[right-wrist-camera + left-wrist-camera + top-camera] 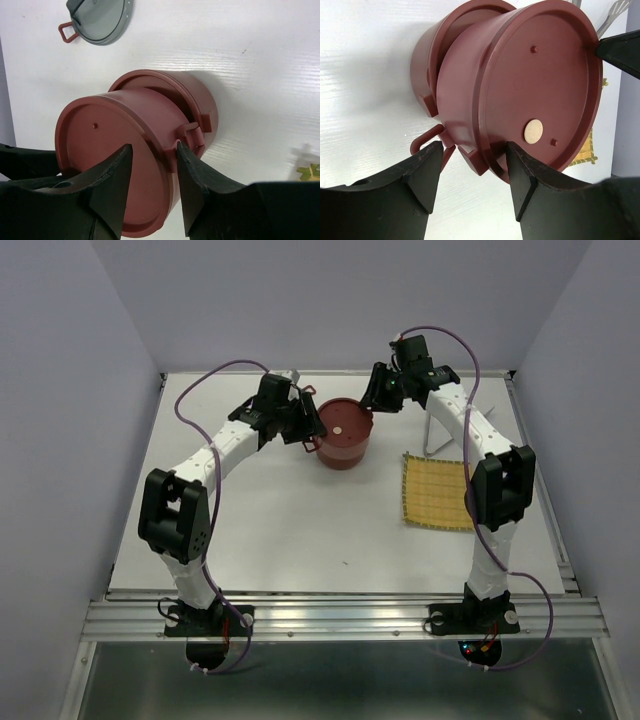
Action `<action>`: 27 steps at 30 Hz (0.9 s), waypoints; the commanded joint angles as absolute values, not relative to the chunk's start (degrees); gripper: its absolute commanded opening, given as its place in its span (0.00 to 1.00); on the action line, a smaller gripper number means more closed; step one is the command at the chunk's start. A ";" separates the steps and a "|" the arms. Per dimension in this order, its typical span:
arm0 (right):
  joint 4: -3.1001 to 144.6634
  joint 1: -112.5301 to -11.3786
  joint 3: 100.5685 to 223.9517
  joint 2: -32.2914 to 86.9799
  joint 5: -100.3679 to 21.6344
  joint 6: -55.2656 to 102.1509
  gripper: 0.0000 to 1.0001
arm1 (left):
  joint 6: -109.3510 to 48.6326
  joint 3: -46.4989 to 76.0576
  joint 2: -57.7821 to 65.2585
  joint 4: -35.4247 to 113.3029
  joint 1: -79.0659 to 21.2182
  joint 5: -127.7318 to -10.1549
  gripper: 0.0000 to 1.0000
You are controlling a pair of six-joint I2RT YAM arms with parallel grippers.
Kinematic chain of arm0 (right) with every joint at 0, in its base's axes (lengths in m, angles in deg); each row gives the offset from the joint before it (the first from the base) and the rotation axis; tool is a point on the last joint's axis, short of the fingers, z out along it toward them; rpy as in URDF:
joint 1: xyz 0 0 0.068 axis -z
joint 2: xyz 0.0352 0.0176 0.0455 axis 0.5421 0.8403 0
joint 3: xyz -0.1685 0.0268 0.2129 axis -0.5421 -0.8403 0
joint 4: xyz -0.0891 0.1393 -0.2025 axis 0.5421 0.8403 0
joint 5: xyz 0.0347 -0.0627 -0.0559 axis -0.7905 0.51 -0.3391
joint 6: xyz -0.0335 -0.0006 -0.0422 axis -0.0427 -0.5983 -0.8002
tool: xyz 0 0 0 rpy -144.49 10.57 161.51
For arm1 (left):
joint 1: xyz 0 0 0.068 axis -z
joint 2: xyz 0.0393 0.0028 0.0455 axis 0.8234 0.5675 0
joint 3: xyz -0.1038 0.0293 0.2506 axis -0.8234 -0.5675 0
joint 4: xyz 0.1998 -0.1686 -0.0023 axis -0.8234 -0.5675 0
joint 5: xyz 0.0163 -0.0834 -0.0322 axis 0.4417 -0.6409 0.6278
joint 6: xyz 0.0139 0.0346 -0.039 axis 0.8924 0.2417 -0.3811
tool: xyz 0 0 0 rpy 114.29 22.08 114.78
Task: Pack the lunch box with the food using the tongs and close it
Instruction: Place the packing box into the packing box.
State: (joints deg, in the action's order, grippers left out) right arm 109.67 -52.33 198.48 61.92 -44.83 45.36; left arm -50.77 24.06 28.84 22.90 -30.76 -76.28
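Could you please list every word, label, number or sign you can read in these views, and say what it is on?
None: there is no readable text in any view.
The lunch box lid bears only a pale dot and small raised nubs, no letters.
The yellow mat shows only a plain grid pattern.

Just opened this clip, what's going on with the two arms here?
Both arms flank the stacked dark-red lunch box, which has its lid on. The left gripper and the right gripper each straddle its upper rim from opposite sides, jaws open. The tongs lie on the table, just beyond the yellow woven mat.
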 commanded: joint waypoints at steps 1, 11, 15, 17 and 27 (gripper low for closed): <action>105.34 -52.69 201.68 62.63 -47.63 46.69 0.47 | -48.31 26.81 30.11 20.67 -30.64 -74.74 0.64; 105.61 -52.69 202.11 64.04 -47.81 46.69 0.34 | -48.22 29.53 32.48 20.66 -32.31 -75.53 0.54; 105.61 -52.69 202.55 63.60 -47.11 46.69 0.31 | -48.49 30.15 32.48 20.84 -32.75 -75.80 0.32; 105.61 -52.69 202.47 63.34 -46.58 46.77 0.30 | -48.66 30.15 32.39 21.28 -32.92 -76.06 0.31; 105.52 -52.69 201.68 62.81 -44.39 47.39 0.28 | -46.21 35.77 36.96 19.96 -32.92 -80.27 0.32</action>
